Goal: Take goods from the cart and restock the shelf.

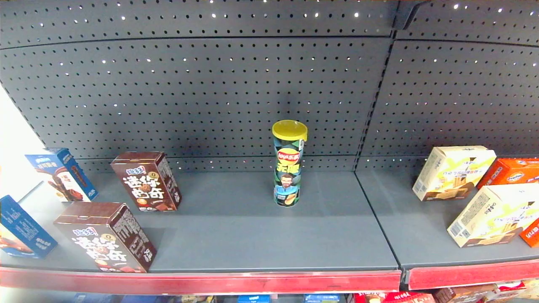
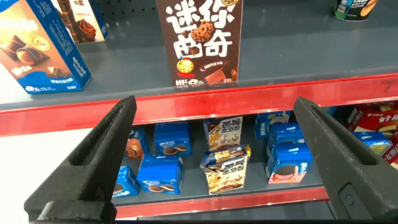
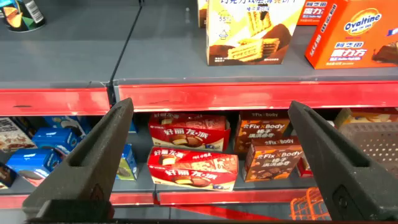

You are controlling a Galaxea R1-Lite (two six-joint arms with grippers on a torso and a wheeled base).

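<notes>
Up on the grey shelf a tall chip can with a yellow lid stands straight up. It is near the middle, a bit toward the back wall, well apart from all the boxes. To the robot's left is the back brown box. The front brown box stands nearer the red edge of the shelf. Farther left are two blue boxes. On the next part of the shelf, to the right, are two cream boxes, with an orange box just beside the back one.

The left pincer is low in front of the shelf, facing the front brown box. Its two black fingers are spread wide and hold nothing. One level down sit little blue packs and one dented pack.

The right pincer is low too, facing a cream box and an orange box. Its fingers are spread wide as well, with nothing between them. One level down in front of it sit red packs and brown packs.
</notes>
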